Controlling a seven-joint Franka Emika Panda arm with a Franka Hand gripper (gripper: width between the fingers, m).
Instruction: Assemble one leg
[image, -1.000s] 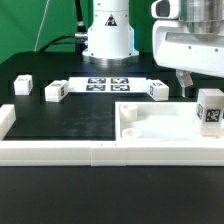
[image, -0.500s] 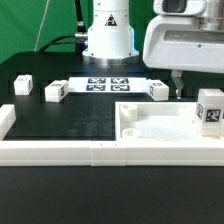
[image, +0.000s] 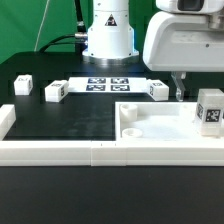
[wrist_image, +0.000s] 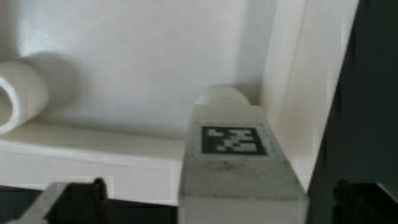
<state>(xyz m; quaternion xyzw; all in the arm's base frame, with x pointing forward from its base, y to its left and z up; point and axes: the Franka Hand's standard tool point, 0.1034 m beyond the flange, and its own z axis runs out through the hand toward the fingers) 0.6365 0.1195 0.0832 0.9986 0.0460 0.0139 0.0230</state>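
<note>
A leg (image: 210, 110) stands upright in the right corner of the large white tray-like part (image: 160, 128), its marker tag facing the camera. In the wrist view this leg (wrist_image: 228, 150) rises between my two dark fingers (wrist_image: 75, 200), apart from both. My gripper (image: 179, 88) (wrist_image: 219, 205) is open and hangs behind and above the tray, holding nothing. Three more legs lie on the black table: one (image: 158, 89) next to my gripper and two (image: 55, 92) (image: 24, 85) at the exterior view's left.
The marker board (image: 105, 84) lies in front of the robot base (image: 108, 30). A low white wall (image: 50, 150) runs along the table's front and left. A round hole (wrist_image: 15, 92) of the tray shows in the wrist view.
My gripper has moved toward the exterior view's left and nearer the camera since a second ago; it has barely moved in the last half second. The legs and tray have not moved.
</note>
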